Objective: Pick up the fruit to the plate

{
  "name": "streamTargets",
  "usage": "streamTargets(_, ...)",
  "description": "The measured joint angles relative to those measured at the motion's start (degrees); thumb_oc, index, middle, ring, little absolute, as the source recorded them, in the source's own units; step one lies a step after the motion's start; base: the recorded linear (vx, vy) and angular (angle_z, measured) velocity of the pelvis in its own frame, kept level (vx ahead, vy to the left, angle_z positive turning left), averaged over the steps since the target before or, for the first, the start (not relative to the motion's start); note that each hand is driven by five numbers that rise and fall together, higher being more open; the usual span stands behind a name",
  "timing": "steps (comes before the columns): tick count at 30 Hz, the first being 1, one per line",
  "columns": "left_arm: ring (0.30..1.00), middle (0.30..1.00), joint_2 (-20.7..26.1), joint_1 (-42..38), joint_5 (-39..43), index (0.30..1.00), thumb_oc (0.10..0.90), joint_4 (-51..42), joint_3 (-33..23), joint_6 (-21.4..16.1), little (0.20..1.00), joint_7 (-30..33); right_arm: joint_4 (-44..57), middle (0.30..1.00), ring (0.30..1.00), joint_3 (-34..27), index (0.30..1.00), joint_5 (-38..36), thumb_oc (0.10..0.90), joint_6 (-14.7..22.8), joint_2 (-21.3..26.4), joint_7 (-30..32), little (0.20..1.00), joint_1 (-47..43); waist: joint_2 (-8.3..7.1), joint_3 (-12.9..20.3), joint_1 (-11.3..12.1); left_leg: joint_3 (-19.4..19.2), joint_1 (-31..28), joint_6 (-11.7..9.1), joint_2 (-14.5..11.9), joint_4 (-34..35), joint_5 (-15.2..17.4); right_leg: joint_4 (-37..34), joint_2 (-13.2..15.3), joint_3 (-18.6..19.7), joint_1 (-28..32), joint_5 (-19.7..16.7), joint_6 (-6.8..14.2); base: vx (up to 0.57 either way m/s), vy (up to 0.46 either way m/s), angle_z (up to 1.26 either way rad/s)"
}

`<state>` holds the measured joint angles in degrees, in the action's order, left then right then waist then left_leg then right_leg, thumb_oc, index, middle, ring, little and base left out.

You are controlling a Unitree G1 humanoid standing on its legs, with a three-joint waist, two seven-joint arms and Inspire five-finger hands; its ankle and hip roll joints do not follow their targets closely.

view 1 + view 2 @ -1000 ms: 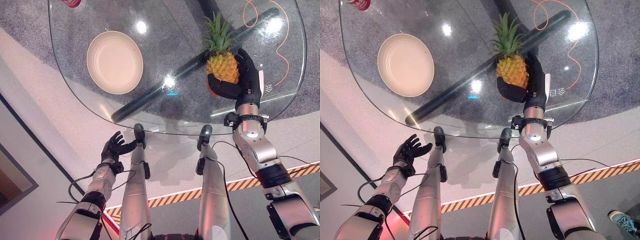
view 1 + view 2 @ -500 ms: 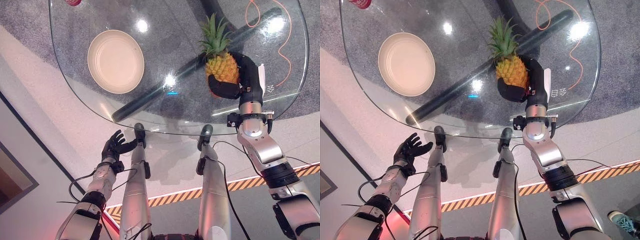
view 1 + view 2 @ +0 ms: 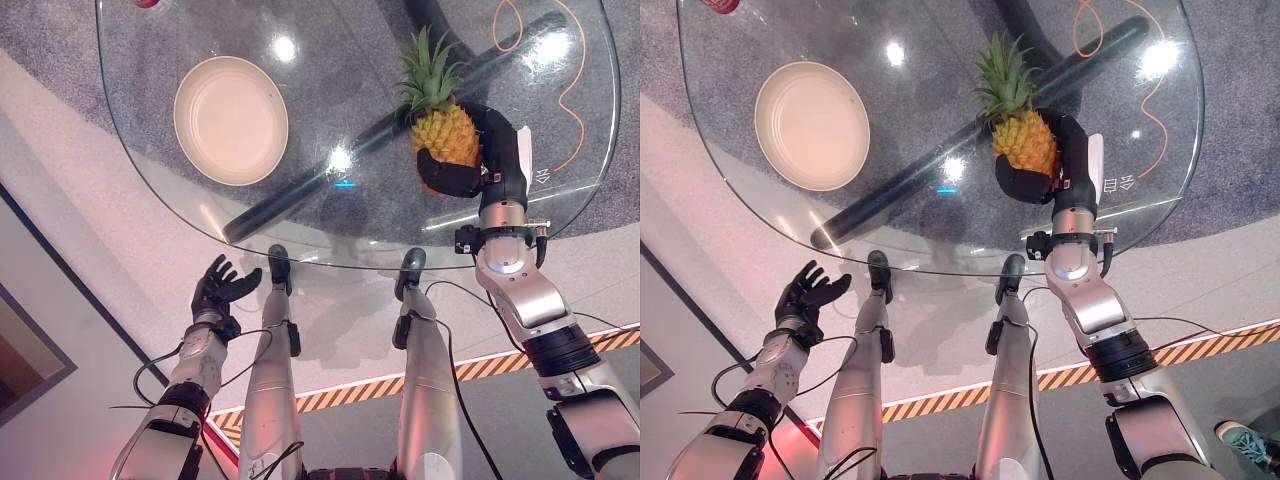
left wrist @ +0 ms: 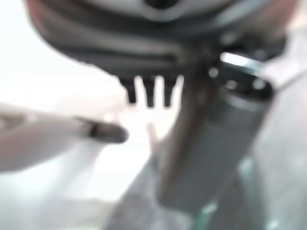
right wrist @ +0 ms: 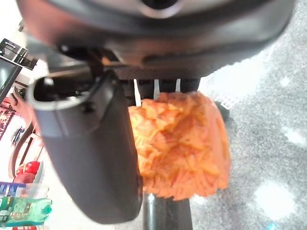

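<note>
A yellow pineapple [image 3: 444, 134] with a green leafy crown stands on the right part of the round glass table [image 3: 330, 225]. My right hand [image 3: 487, 160] is curled round its body, thumb across the front; the right wrist view shows the orange rind [image 5: 180, 143] held against my thumb [image 5: 93, 153]. A cream plate [image 3: 230, 120] lies bare on the table's left part, well apart from the pineapple. My left hand [image 3: 218, 290] hangs below the table's near edge, at the lower left, fingers spread and holding nothing.
A red can [image 3: 720, 5] sits at the table's far left edge. An orange cable [image 3: 570, 95] curls on the floor under the glass at the right. A dark table-base bar [image 3: 300, 190] runs diagonally beneath the glass. A yellow-black floor stripe [image 3: 340, 398] runs below.
My right hand with the pineapple has stayed in nearly the same place over the last second. My left hand has shifted a little and turned slightly.
</note>
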<state>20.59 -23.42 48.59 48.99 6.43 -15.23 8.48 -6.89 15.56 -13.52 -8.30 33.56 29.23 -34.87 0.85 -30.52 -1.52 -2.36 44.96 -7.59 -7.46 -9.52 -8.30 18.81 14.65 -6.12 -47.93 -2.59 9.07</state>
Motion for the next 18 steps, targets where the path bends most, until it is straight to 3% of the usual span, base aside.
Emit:
streamTargets(8, 0.9, 0.9, 1.01, -0.37, 6.18, 0.9, 0.8, -7.38, -8.13, -8.11, 0.9, 10.53, -0.8, 0.3, 0.3, 0.0, 0.3, 2.21, 0.1, 0.52, -0.05, 3.74, 0.2, 2.45, 0.0, 0.0, 1.47, 0.16, -0.74, 0.01, 0.12, -0.38, 0.01, 0.34, 0.17, -0.01, 0.85, 0.03, -0.03, 0.0, -0.016, 0.0)
streamTargets(14, 0.9, 0.9, 1.2, -1.95, 5.5, 0.9, 0.8, -9.48, -10.36, -12.51, 0.9, 21.59, -1.43, 0.3, 0.3, -0.16, 0.3, 2.23, 0.1, 2.05, -0.13, 8.59, 0.2, 4.14, -0.01, 0.0, 1.35, 0.21, -0.74, 0.01, 0.11, -0.43, 0.01, 0.47, 0.16, 0.0, 0.82, 0.04, -0.04, 0.0, 0.0, 0.0)
streamTargets(18, 0.9, 0.9, 0.77, -3.0, 0.48, 0.9, 0.8, -13.39, -10.56, -15.55, 0.9, 28.62, -1.42, 0.3, 0.3, -0.65, 0.3, 2.61, 0.1, 2.51, -0.43, 10.99, 0.2, 5.08, -0.14, -0.07, 1.26, 0.15, -0.71, 0.01, 0.09, -0.39, 0.01, 0.45, 0.15, 0.05, 0.7, 0.04, -0.06, 0.0, 0.0, 0.0)
